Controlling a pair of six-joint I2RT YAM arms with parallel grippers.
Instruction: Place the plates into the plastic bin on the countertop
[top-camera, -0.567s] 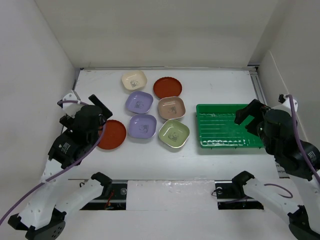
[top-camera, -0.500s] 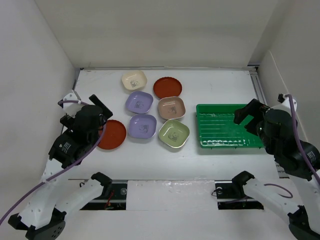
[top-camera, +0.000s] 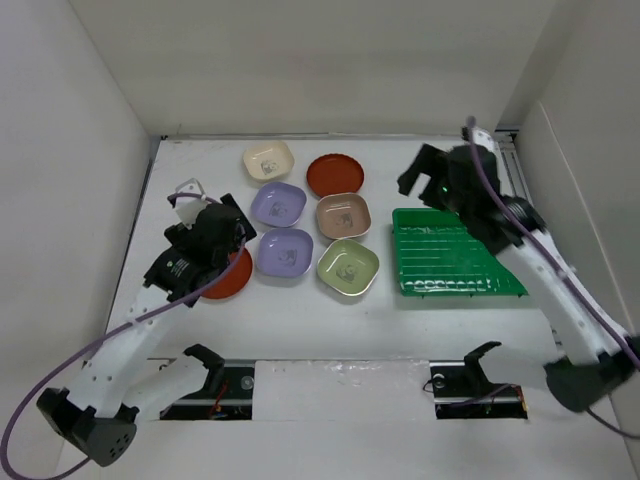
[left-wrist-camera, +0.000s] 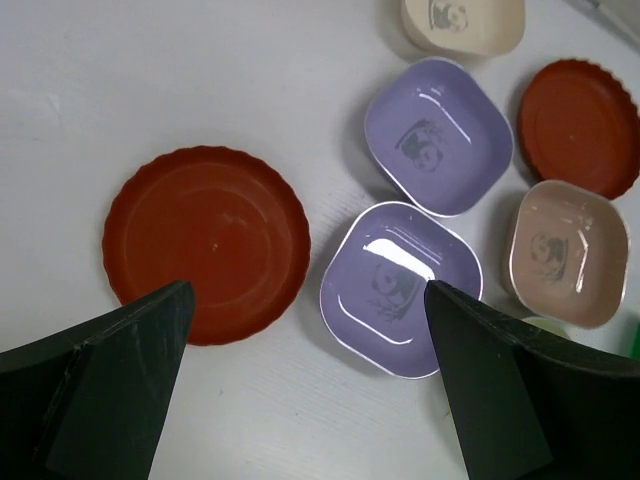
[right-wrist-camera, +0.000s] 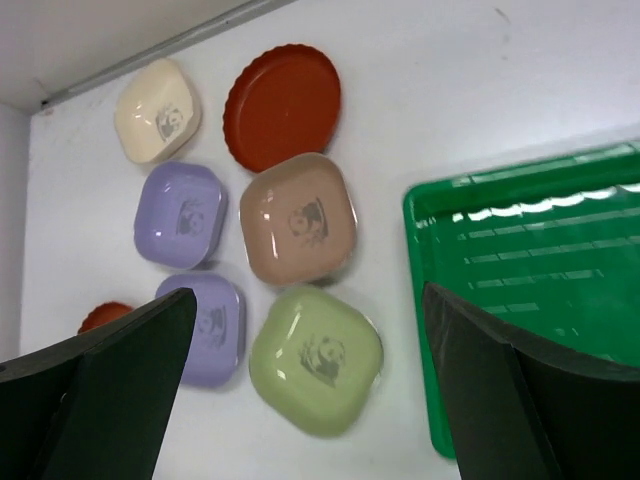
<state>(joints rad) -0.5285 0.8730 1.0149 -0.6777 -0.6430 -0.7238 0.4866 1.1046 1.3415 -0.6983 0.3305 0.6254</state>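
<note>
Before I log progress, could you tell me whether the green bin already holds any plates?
Empty: the green plastic bin shows only its bare ribbed floor, and all seven plates lie on the countertop to its left.

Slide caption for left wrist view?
Open left gripper hovers over a round red-orange plate and a lavender plate.

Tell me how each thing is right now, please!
plastic bin: empty.
plates: all seven right side up on the countertop, none in the plastic bin.
left end effector: open, holding nothing, over a red plate.
right end effector: open, holding nothing.
</note>
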